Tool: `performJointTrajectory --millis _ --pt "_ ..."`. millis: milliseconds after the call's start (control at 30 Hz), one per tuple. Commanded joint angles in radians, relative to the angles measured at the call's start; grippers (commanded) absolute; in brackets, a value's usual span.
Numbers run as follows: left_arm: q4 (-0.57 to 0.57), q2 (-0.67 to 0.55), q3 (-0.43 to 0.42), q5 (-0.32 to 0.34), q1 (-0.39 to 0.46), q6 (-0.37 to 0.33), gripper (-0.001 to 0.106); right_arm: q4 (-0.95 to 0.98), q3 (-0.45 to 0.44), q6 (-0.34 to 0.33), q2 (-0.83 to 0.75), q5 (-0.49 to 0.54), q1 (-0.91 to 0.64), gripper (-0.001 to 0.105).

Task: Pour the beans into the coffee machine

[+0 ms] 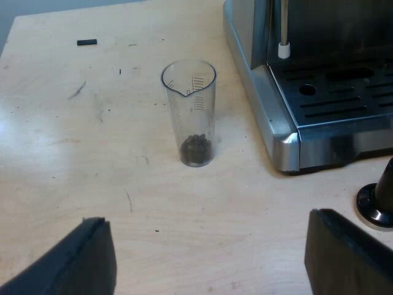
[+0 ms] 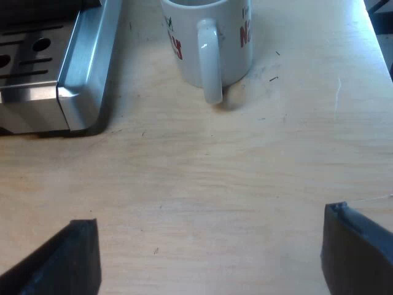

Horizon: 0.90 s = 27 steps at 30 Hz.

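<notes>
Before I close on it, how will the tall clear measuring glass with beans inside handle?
The tall clear measuring glass is narrow-based, so a sideways nudge may tip it. Only a few dark beans lie at its bottom, so it is probably light. Its smooth walls could slip.

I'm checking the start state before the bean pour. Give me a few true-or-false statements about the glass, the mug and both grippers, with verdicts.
1. The measuring glass stands upright on the table with beans in its bottom. True.
2. The left gripper is shut on the measuring glass. False: it is open and empty, apart from the measuring glass.
3. The mug lies on its side. False: it stands upright near the espresso machine, its handle toward the right gripper.
4. The right gripper is open and holds nothing. True.
</notes>
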Motion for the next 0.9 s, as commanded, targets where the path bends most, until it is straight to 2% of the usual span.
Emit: performJointTrajectory --millis 33,433,533,667,900 --pt "-0.013 -0.041 -0.002 -0.014 -0.005 -0.01 0.066 -0.003 -0.001 -0.003 -0.046 0.0 -0.004 0.079" --pt "-0.009 -0.041 -0.015 -0.014 -0.005 -0.01 0.066 -0.014 -0.033 -0.003 -0.039 -0.002 0.0 0.079" --pt "-0.003 -0.026 -0.053 -0.014 -0.005 -0.01 0.067 -0.01 -0.064 -0.017 -0.016 -0.01 0.03 0.079" --pt "-0.003 0.005 -0.096 -0.014 -0.005 -0.01 0.078 -0.005 -0.132 -0.064 0.047 -0.014 0.083 0.079" --pt "-0.032 0.079 -0.146 -0.014 -0.005 -0.01 0.078 -0.005 -0.262 -0.096 0.182 -0.018 0.159 0.079"
